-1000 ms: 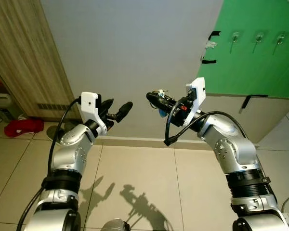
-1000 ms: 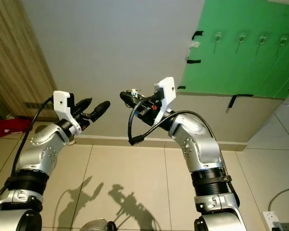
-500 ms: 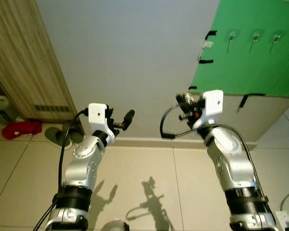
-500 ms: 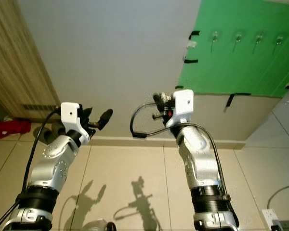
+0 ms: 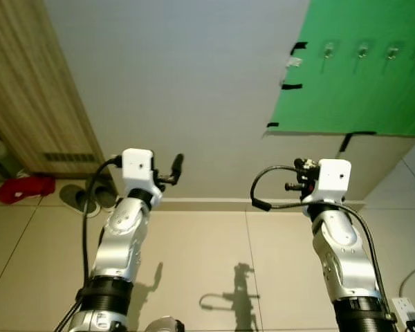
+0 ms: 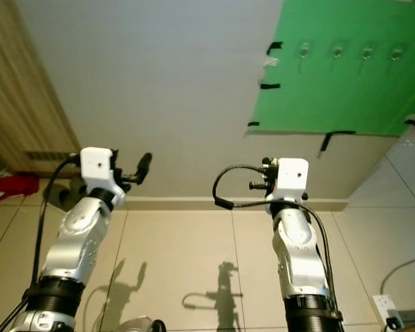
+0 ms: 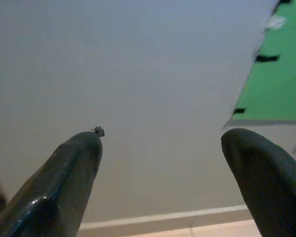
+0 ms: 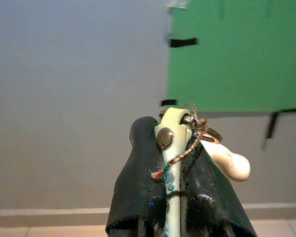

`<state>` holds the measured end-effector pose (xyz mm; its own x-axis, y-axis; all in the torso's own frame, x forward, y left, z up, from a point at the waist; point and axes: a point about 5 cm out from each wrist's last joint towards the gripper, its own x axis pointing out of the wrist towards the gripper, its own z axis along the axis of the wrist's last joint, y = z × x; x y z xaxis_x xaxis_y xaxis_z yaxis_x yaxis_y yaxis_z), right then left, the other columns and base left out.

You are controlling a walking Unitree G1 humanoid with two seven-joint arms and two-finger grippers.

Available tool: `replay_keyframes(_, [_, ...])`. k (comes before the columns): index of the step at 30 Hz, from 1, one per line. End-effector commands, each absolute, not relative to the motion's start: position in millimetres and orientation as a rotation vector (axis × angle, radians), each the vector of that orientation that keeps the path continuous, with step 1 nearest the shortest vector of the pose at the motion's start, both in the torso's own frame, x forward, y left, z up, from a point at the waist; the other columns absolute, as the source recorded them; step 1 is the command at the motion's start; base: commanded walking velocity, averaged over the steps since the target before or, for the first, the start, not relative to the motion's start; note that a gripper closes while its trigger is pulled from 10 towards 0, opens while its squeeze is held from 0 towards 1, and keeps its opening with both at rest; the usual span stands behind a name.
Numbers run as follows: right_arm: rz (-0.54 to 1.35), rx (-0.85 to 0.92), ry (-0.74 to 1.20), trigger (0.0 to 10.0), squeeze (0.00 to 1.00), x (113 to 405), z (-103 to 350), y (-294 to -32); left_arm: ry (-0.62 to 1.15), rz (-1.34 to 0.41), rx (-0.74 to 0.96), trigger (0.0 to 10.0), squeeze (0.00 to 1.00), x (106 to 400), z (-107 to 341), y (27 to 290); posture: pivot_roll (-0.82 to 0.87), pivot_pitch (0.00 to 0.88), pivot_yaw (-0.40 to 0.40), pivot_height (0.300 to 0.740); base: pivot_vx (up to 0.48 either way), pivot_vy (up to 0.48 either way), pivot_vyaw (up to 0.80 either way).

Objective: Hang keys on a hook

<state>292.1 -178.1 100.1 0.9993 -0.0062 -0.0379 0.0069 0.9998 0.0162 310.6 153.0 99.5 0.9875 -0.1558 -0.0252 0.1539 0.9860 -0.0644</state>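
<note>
Green board (image 5: 360, 76) hooks (image 5: 328, 50) look tiny; right claw (image 8: 173, 163) pinches keys (image 8: 187, 143), left claw (image 7: 163, 163) apart.

Open air ahead of the right gripper (image 8: 173, 163), up to the grey wall (image 5: 194, 90). Green board (image 5: 360, 83) with its row of hooks (image 5: 363, 51) well above and ahead. Wooden cabinet (image 5: 28, 90) beside the left gripper (image 7: 163, 158), well apart.

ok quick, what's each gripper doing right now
Left gripper: open, holding nothing, aimed at the grey wall.
Right gripper: shut on the cream key fob with brass rings.
</note>
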Motion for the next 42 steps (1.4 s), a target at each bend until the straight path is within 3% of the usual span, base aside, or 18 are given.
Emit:
replay_keyframes(1, [0.006, -0.004, -0.015, 0.0, 0.00, 288, 107, -180, 0.041, -0.143, -0.039, 10.0, 0.00, 302, 96, 159, -0.01, 0.000, 0.021, 0.740, 0.000, 0.000, 0.00])
replay_keyframes(8, [0.081, -0.023, 0.005, 0.0, 0.00, 284, 101, -174, 0.044, -0.145, -0.036, 10.0, 0.00, 304, 95, 156, -0.01, 0.000, 0.013, 0.740, 0.000, 0.000, 0.00])
replay_keyframes(10, [0.243, -0.196, 0.008, 0.0, 0.00, 290, 104, -163, 0.038, -0.142, -0.039, 10.0, 0.00, 311, 99, 158, -0.01, 0.000, 0.012, 0.740, 0.000, 0.000, 0.00])
replay_keyframes(12, [0.269, -0.236, 0.003, 0.0, 0.00, 291, 105, -162, 0.039, -0.142, -0.039, 10.0, 0.00, 312, 99, 159, -0.01, 0.000, 0.011, 0.740, 0.000, 0.000, 0.00])
replay_keyframes(13, [0.334, -0.359, 0.006, 0.0, 0.00, 293, 104, -162, 0.040, -0.143, -0.037, 10.0, 0.00, 312, 100, 159, -0.01, 0.000, 0.012, 0.740, 0.000, 0.000, 0.00])
replay_keyframes(23, [0.345, -0.727, -0.102, 0.0, 0.00, 319, 139, -191, 0.042, -0.174, -0.013, 10.0, 0.00, 317, 102, 158, 0.00, 0.000, 0.016, 0.740, 0.000, 0.000, 0.00])
replay_keyframes(24, [0.374, -0.914, -0.148, 0.0, 0.00, 323, 150, -193, 0.044, -0.194, 0.001, 10.0, 0.00, 318, 103, 157, 0.00, 0.000, 0.016, 0.740, 0.000, 0.000, 0.00])
replay_keyframes(25, [0.374, -0.914, -0.148, 0.0, 0.00, 323, 150, -193, 0.044, -0.194, 0.001, 10.0, 0.00, 318, 103, 157, 0.00, 0.000, 0.016, 0.740, 0.000, 0.000, 0.00])
replay_keyframes(26, [0.439, -1.065, -0.178, 0.0, 0.00, 327, 157, -192, 0.051, -0.229, 0.029, 10.0, 0.00, 319, 103, 156, 0.00, 0.000, 0.019, 0.740, 0.000, 0.000, 0.00])
replay_keyframes(30, [0.566, -1.234, -0.184, 0.0, 0.00, 330, 164, -191, 0.067, -0.350, 0.122, 10.0, 0.00, 319, 102, 149, 0.00, 0.000, 0.017, 0.740, 0.000, 0.000, 0.00])
replay_keyframes(33, [0.683, -1.242, -0.113, 0.0, 0.00, 331, 163, -191, 0.073, -0.409, 0.184, 10.0, 0.00, 320, 102, 148, 0.00, 0.000, 0.014, 0.740, 0.000, 0.000, 0.00])
replay_keyframes(35, [0.806, -1.202, 0.005, 0.0, 0.00, 329, 158, -193, 0.070, -0.434, 0.086, 10.0, 0.00, 326, 111, 150, 0.00, 0.000, 0.008, 0.740, 0.000, 0.000, 0.00])
replay_keyframes(42, [0.910, -0.996, 0.075, 0.0, 0.00, 331, 170, -191, 0.000, -0.528, 0.091, 10.0, 0.00, 330, 128, 146, 0.01, 0.000, -0.005, 0.740, 0.000, 0.000, 0.00])
